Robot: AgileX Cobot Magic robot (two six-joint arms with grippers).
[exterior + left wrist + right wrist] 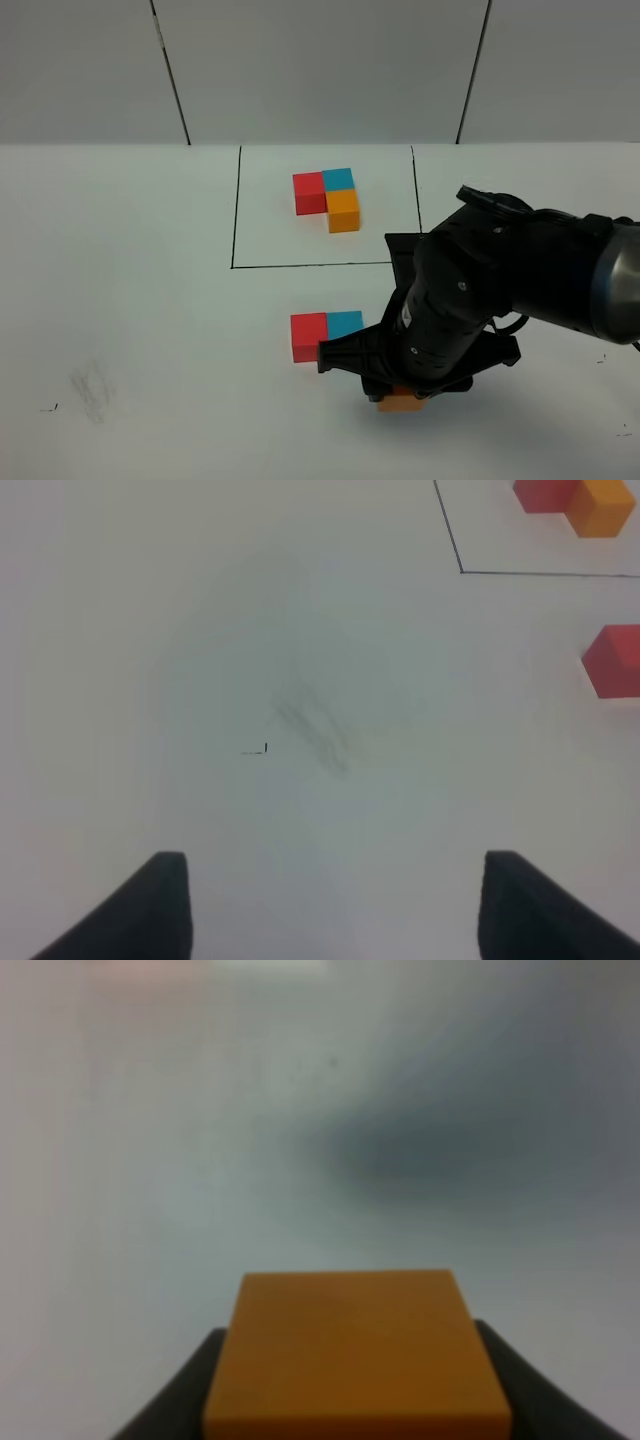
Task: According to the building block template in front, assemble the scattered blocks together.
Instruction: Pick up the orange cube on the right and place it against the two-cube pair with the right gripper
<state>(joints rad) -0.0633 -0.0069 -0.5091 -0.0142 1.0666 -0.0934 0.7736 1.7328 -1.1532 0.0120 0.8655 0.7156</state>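
Right gripper [355, 1400]: black jaws closed on a plain matte orange cube [357, 1355], one dark finger [175, 1395] against each side face. The cube's top face is flat, evenly coloured and unmarked. In the high view only a sliver of this orange cube [400, 403] shows beneath the bulky black right arm [480, 300], just in front of and to the right of the loose pair.

Left gripper [335, 905]: jaws spread wide, holding nothing, above the bare white table [250, 680] beside a faint grey smudge [315, 725].

Loose pair: a matte red cube [309, 336] and a matte blue cube [345, 323] sit side by side, touching, red on the left, on the table in front of the drawn frame. The arm hides the blue cube's front side.

Template: an L-shaped cluster of a red cube [309, 192], a blue cube [338, 179] and an orange cube [343, 211], all touching; red and blue form a row, orange sits in front of blue. The cluster lies inside a thin black drawn rectangle [235, 210] at the far middle of the table.
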